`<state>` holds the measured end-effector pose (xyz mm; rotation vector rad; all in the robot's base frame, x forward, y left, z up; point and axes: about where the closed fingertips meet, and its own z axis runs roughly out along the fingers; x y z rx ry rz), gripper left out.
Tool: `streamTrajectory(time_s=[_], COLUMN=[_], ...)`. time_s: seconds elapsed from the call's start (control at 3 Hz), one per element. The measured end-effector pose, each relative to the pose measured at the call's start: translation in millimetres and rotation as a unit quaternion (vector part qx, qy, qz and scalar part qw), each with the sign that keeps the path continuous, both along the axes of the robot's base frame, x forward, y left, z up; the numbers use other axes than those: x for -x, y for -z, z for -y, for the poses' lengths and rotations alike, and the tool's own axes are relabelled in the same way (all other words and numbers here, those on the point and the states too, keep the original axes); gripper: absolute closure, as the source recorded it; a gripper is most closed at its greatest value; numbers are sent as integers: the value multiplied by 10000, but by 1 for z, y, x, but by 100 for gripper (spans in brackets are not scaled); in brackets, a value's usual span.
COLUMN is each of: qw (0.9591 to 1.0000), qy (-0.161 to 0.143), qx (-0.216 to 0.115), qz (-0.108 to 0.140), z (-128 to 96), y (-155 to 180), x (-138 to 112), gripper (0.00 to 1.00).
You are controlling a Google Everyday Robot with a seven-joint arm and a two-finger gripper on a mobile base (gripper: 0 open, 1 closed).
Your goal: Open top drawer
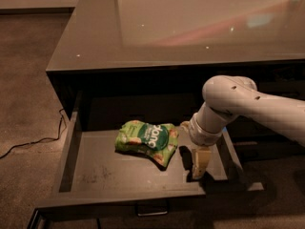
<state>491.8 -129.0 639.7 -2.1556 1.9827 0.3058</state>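
Note:
The top drawer (95, 173) of the dark grey cabinet stands pulled far out toward the camera. Its flat front (119, 199) is at the bottom of the view, with the small centre pull handle (152, 209) just below the front's top edge. A green snack bag (148, 140) lies on the drawer floor near the middle. My gripper (200, 162) hangs from the white arm (238, 104) and reaches down inside the drawer at its right side, to the right of the bag and just behind the front.
The glossy cabinet top (190, 27) fills the upper view. A black cable (33, 140) runs over the carpet at the left. The right-hand drawer stack (276, 142) lies behind my arm. Lower drawers are mostly hidden under the open one.

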Motion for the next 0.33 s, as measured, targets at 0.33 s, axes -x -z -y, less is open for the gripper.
streamTrajectory(time_s=[0.33], qw=[10000], qy=[0], qx=[0], qz=[0], z=[0], y=[0], x=[0], gripper=[0])
